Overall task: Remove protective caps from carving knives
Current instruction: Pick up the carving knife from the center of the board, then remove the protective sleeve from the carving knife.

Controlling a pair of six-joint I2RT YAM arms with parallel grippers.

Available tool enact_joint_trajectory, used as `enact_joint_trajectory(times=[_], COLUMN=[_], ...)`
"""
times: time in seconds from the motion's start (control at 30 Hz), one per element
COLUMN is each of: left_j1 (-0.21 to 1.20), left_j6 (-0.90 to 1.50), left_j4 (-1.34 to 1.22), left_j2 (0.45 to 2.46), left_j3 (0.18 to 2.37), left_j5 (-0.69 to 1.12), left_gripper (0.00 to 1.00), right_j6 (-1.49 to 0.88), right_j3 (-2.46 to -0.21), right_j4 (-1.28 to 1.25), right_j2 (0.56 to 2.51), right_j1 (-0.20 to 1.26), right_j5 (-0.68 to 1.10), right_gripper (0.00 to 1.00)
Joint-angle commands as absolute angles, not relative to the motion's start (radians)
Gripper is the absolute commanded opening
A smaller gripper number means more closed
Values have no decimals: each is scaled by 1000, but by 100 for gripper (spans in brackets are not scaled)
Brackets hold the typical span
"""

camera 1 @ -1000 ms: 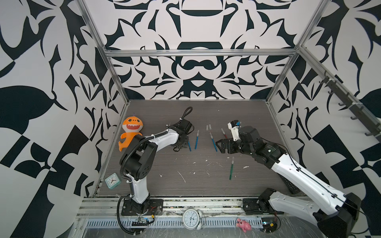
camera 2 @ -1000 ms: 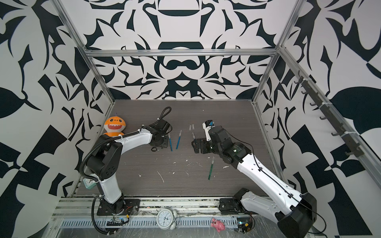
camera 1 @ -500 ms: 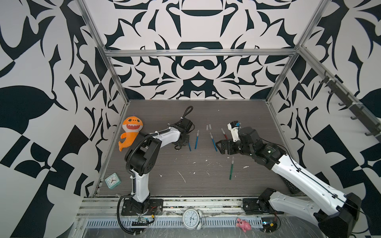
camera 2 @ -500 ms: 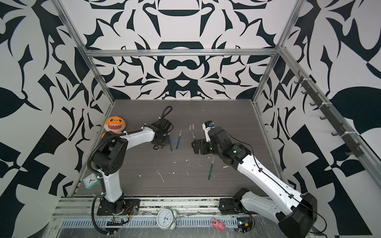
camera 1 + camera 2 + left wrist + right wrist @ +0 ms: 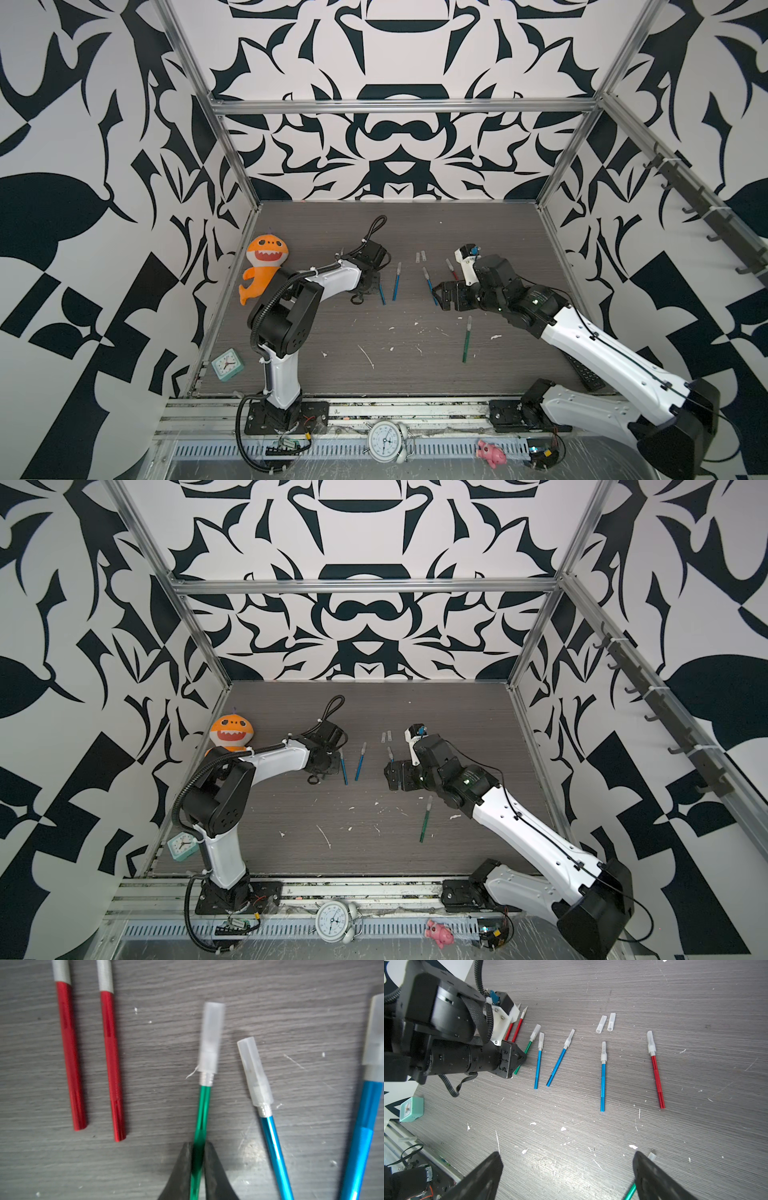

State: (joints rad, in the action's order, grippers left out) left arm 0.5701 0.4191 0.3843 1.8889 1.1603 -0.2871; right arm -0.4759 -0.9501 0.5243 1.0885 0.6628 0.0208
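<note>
My left gripper (image 5: 197, 1147) is shut on the handle of a green carving knife (image 5: 202, 1109), whose whitish protective cap (image 5: 212, 1036) is on its tip. The right wrist view shows the same gripper (image 5: 523, 1057) low at the table's left. Beside it lie two red knives (image 5: 70, 1053) with bare grey tips and capped blue knives (image 5: 538, 1068). Two loose caps (image 5: 601, 1024) lie further back. My right gripper (image 5: 566, 1156) hangs open over bare table, holding nothing. A second green knife (image 5: 466, 340) lies just by its finger.
Another capped blue knife (image 5: 602, 1084) and a capped red knife (image 5: 657, 1082) lie mid-table among white flecks. An orange plush toy (image 5: 264, 266) and a teal clock (image 5: 226, 364) sit at the left wall. A black remote (image 5: 584, 374) lies under my right arm.
My left gripper's jaws have closed onto the green knife's handle, and that arm's elbow has shifted slightly right. The right arm has barely moved and stays open.
</note>
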Motion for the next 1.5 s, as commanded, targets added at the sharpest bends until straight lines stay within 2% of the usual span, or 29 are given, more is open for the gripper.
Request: enact_joint_trajectory(times=[0.0, 0.2, 0.3, 0.73, 0.93, 1.2, 1.47], left_j1=[566, 566, 567, 614, 695, 745, 759], left_j6=[443, 455, 459, 450, 433, 448, 453], left_j4=[465, 472, 477, 397, 357, 272, 244], left_j2=[1905, 1839, 1788, 1450, 1351, 1282, 1282], left_j3=[1101, 1076, 1067, 942, 871, 789, 774], left_j5=[-252, -247, -228, -76, -57, -18, -9], left_gripper=[12, 7, 0, 0, 0, 0, 0], right_j6=[-492, -500, -516, -622, -690, -791, -832], right_j3=[-995, -998, -1003, -1114, -1153, -1157, -1144], right_j4=[522, 512, 494, 335, 233, 84, 0], right_j2=[1096, 1122, 1147, 1353, 1466, 1579, 1639], right_j1=[676, 689, 690, 690, 690, 691, 705], right_j5=[8, 0, 17, 124, 181, 273, 288], right_gripper=[99, 99, 99, 99, 87, 60, 49])
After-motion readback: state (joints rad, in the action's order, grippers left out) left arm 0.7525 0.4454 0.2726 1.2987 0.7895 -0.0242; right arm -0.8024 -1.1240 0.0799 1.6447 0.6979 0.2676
